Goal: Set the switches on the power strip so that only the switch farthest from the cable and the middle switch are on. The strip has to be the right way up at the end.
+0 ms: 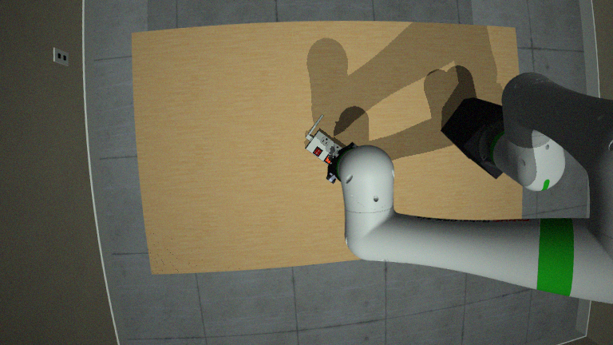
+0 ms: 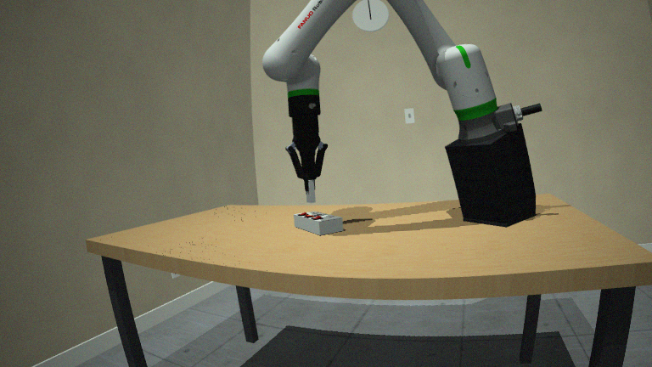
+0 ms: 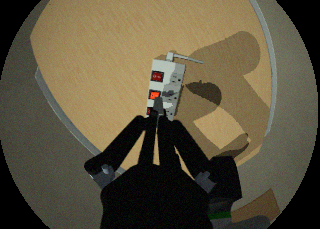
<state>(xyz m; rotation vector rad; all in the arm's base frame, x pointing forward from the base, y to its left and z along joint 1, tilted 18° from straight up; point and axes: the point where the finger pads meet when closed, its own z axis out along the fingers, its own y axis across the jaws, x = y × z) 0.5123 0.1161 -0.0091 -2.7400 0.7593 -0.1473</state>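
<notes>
The white power strip (image 1: 322,145) lies face up near the middle of the wooden table, its red rocker switches on top and a short grey cable stub (image 1: 314,125) at its far end. It also shows in the side view (image 2: 317,222) and in the wrist view (image 3: 164,85). In the wrist view the switch nearer the cable (image 3: 158,76) looks dark red and the one below it (image 3: 154,95) glows brighter orange-red; the nearest switch is hidden by my fingers. My gripper (image 2: 310,194) (image 3: 157,103) is shut and empty, pointing straight down a short way above the strip's near end.
The arm's black base block (image 2: 491,177) stands on the table's right side. The arm's wrist (image 1: 365,188) covers part of the strip's near end in the overhead view. The table edges lie far from the strip.
</notes>
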